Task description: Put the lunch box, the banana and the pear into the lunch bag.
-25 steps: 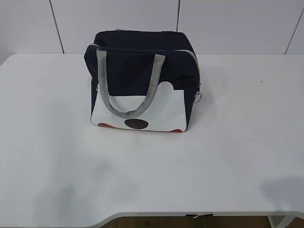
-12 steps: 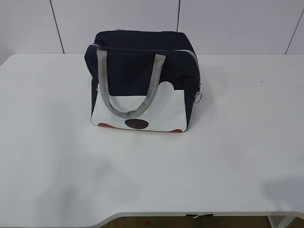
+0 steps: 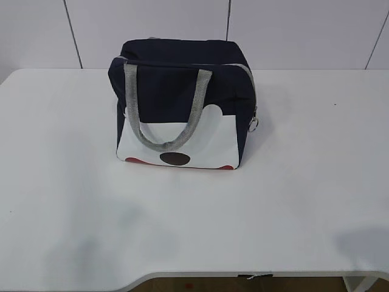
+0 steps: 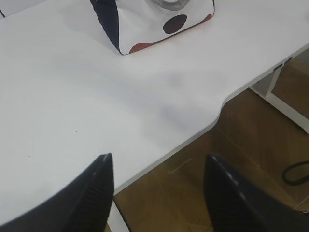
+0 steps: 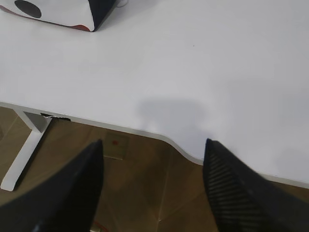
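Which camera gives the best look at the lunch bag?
The exterior view: the whole lunch bag shows there, handles, ring pull and patterned side. The left wrist view catches only its lower patterned part at the top edge; the right wrist view shows just a bottom corner.

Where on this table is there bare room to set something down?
Nearly everywhere. The white table is bare left of the lunch bag, right of its ring pull, and across the wide front strip to the near edge. Only the back centre, where the bag stands near the wall, is taken.
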